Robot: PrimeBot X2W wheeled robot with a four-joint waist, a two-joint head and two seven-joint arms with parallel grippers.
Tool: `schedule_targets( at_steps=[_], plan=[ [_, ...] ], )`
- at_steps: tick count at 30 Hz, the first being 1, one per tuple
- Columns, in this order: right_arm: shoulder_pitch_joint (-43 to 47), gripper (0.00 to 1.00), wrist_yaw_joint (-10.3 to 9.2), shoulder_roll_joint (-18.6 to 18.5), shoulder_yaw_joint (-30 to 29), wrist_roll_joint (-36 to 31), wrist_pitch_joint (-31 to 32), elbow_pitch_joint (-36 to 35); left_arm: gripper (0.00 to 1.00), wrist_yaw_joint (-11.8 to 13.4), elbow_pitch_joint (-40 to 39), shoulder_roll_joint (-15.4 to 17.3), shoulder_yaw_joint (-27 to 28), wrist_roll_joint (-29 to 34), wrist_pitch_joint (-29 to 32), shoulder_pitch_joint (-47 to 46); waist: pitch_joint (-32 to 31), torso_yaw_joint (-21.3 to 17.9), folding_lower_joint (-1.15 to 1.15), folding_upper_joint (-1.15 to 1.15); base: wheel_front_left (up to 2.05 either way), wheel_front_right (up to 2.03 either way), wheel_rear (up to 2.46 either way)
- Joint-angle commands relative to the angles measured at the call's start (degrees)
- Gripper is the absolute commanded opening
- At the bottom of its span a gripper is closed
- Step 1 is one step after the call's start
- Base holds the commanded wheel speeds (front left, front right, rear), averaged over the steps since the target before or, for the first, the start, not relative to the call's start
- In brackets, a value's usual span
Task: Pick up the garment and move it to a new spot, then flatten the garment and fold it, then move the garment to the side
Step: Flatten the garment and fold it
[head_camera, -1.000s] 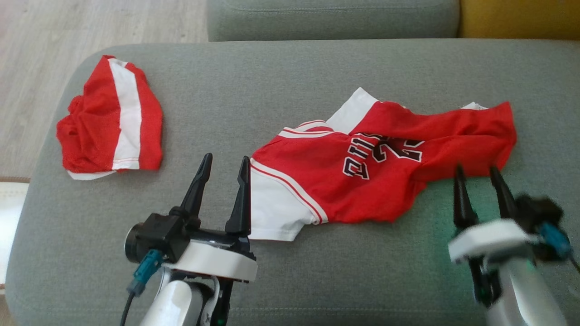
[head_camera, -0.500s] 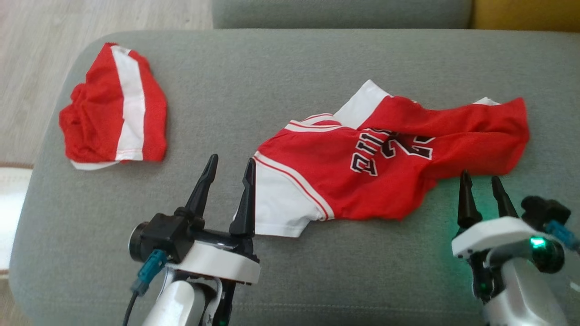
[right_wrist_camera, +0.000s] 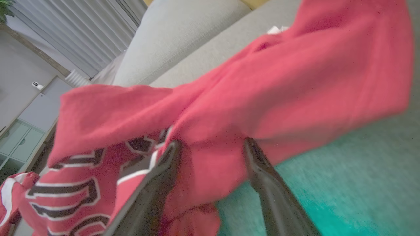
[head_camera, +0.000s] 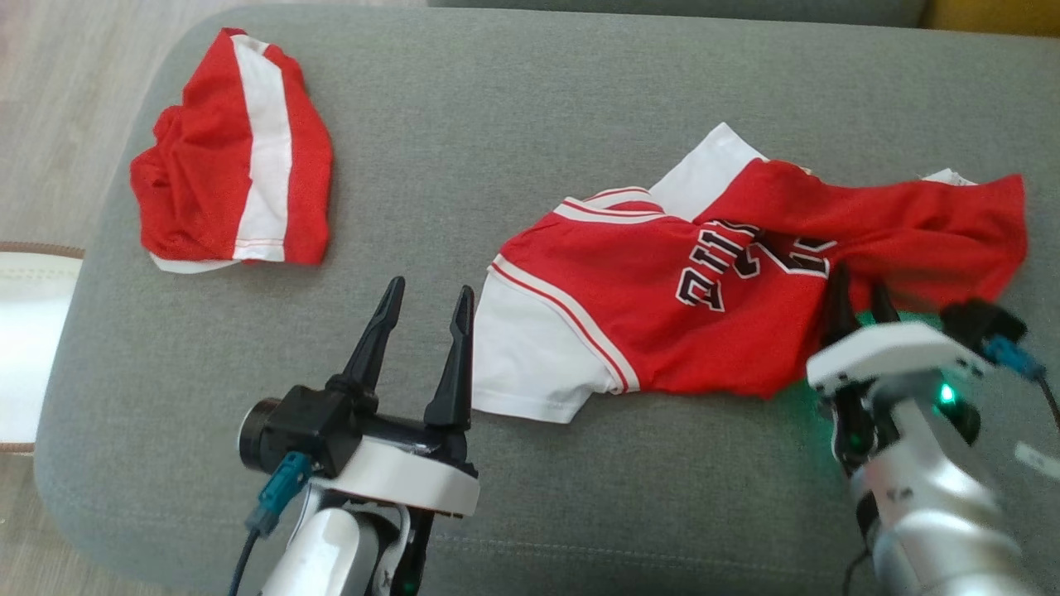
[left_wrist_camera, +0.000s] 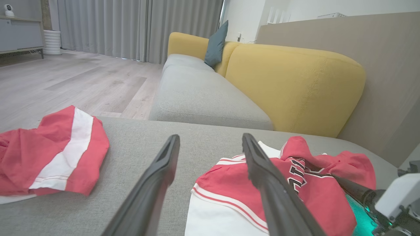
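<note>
The garment is a red jersey with white sleeves and dark lettering, lying crumpled on the grey cushion, right of the middle. My right gripper is open at its near right edge, and the fingertips overlap the red cloth. In the right wrist view, that gripper has a fold of the jersey between its two fingers. My left gripper stands open just left of the white sleeve and holds nothing. In the left wrist view, the left gripper points past the jersey.
Red shorts with a white stripe lie crumpled at the cushion's far left. Wooden floor and a white object lie beyond the left edge. A yellow sofa back rises behind the cushion.
The head camera has shifted, so the whole scene sits differently. My right gripper has moved forward from the bare cushion onto the jersey's near edge. The left gripper has held its place.
</note>
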Motion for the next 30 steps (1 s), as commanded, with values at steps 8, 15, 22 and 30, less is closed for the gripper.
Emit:
schedule_targets(
  at_steps=[8,15,22,30],
  plan=[
    [-4.02,0.0,0.43,0.03,-2.17,-9.53,-2.05,-2.97,1.0,-0.3,-1.31,0.08,2.43,0.78,-0.29,-3.04,-0.9,-2.5,0.0,0.0,0.0,0.0,0.0],
    [3.84,0.0,0.43,0.03,-14.49,-20.59,-2.07,-10.69,1.0,-0.11,-1.28,0.08,3.17,0.16,-0.29,-1.66,-4.16,-4.4,0.0,0.0,0.0,0.0,0.0],
    [8.34,0.0,0.43,0.03,-26.47,-29.48,-0.7,-18.84,1.0,0.38,-1.96,0.08,2.6,-0.9,-0.29,-0.73,-5.52,-4.59,0.0,0.0,0.0,0.0,0.0],
    [9.73,0.0,0.43,0.03,-19.45,-26.1,2.76,-29.8,1.0,0.7,-2.19,0.08,2.47,-1.47,-0.29,-0.16,-6.36,-2.52,0.0,0.0,0.0,0.0,0.0]
  ],
)
